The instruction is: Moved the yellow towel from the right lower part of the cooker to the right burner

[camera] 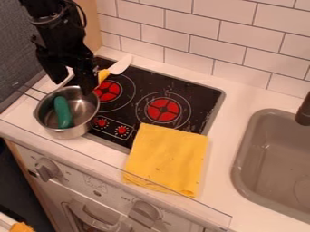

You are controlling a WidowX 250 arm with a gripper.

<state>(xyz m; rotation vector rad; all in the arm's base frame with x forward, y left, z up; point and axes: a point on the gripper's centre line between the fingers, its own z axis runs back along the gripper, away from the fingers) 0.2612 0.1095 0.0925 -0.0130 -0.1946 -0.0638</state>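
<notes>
Viewed from where I stand, one black robot arm (51, 25) enters at the upper left of the camera view, coming in from the top edge. Its course runs downward, leaning slightly toward the right of the view. The wrist section is bulky and dark, with the gripper (74, 85) mounted beneath it, pointing down. The jaws are noted as parted, with a clear gap separating them. Both are black; one hangs at the left of the view, the other at the right, the right-hand one reaching lower in the view.
</notes>
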